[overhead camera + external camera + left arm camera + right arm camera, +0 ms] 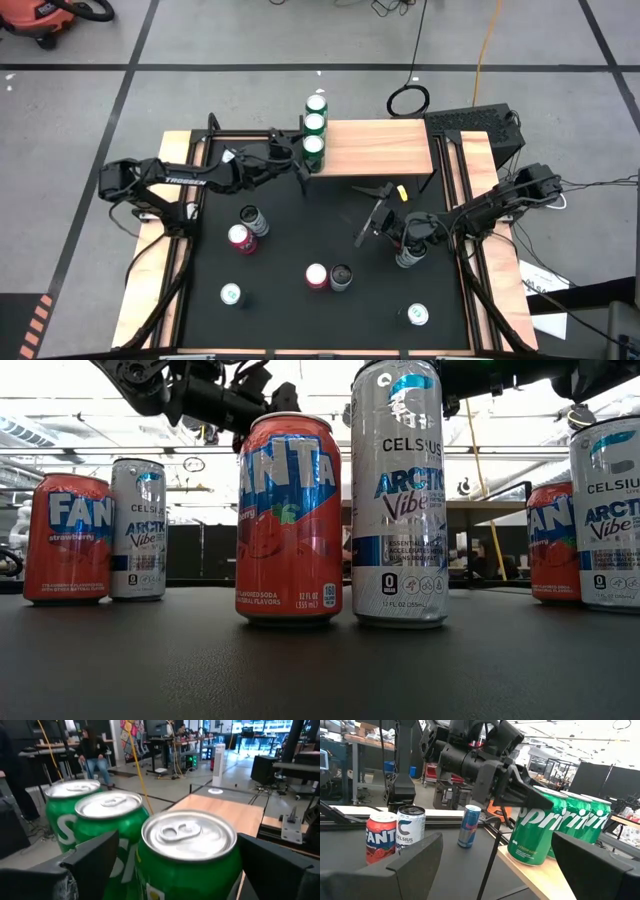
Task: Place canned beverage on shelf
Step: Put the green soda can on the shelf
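The shelf (385, 148) is a light-wood plank on thin black legs at the table's far side. Three green Sprite cans stand upright in a row on its left end. My left gripper (308, 158) is open, with its fingers on either side of the nearest green can (187, 855), just below the can's rim. That can also shows in the high view (313, 147) and the right wrist view (535, 832). My right gripper (370, 214) is open and empty over the black mat, in front of the shelf's right half. My left gripper comes level from the table's left at the nearest green can's upper wall. A gap shows between one finger (97, 860) and the can. Whether the other finger (270, 865) touches it, I cannot tell. The can stands upright on the shelf top.
Loose cans stand on the black mat (290, 320): a Celsius (250, 220) and a red Fanta (239, 238) at the left, a Fanta (316, 276) and a dark-topped can (341, 277) in the middle, and others near the front (230, 294) (416, 314). A person sits in the room beyond (92, 750).
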Robot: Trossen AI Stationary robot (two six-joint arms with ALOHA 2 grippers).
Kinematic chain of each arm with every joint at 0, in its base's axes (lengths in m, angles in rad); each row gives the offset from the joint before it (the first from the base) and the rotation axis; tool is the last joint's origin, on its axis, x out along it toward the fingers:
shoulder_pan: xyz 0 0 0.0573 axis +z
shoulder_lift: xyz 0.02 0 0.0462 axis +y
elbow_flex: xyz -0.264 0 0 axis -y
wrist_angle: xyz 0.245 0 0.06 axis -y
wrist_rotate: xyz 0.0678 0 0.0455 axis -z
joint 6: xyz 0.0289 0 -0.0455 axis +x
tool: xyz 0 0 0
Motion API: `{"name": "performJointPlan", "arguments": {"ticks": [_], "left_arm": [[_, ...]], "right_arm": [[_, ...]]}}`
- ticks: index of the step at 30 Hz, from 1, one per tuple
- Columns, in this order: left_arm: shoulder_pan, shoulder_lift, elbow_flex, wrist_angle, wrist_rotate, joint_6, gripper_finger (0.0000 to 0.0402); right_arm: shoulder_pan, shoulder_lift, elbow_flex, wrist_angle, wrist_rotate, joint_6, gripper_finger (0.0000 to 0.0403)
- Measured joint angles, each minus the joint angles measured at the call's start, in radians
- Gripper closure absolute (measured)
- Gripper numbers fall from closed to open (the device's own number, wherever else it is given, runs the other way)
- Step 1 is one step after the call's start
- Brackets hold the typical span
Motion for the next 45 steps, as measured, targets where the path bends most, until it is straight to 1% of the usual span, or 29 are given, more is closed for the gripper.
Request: {"name": "performJointPlan", "arguments": {"ticks": [6, 11, 13, 15, 19, 23, 27, 34, 40, 45], "left_arm": [[-0.019, -0.031, 0.000, 0.003, -0.012, 0.016, 0.0010], [-0.060, -0.070, 0.000, -0.040, -0.021, 0.020, 0.0010], [-0.082, -0.099, 0.000, -0.099, -0.063, 0.047, 0.0010], [-0.108, -0.139, 0.000, -0.196, -0.131, 0.069, 0.0010], [-0.144, -0.200, 0.000, -0.344, -0.236, 0.062, 0.0010], [-0.155, -0.204, -0.012, -0.414, -0.331, 0.018, 0.0010], [-0.134, -0.169, -0.021, -0.414, -0.362, -0.018, 0.0010], [-0.122, -0.119, -0.022, -0.368, -0.365, -0.031, 0.0010], [-0.101, -0.113, -0.021, -0.346, -0.365, -0.019, 0.0010], [-0.105, -0.115, -0.021, -0.339, -0.365, -0.018, 0.0010]], "right_arm": [[0.000, 0.000, 0.000, -0.001, 0.000, 0.000, 0.0039], [0.000, 0.000, 0.000, -0.013, 0.000, 0.000, 0.0039], [0.000, 0.000, 0.000, -0.024, 0.000, 0.001, 0.0039], [0.000, 0.000, 0.000, -0.031, 0.000, 0.002, 0.0039], [0.000, 0.000, 0.000, -0.033, 0.000, 0.016, 0.0039], [0.000, 0.000, 0.000, -0.024, 0.000, 0.031, 0.0039], [0.000, 0.000, 0.000, -0.018, -0.002, 0.043, 0.0039], [0.000, 0.000, 0.000, -0.022, -0.004, 0.041, 0.0039], [0.000, 0.000, 0.000, -0.022, -0.004, 0.028, 0.0039], [0.000, 0.000, 0.000, -0.022, -0.004, 0.024, 0.0040]]}}
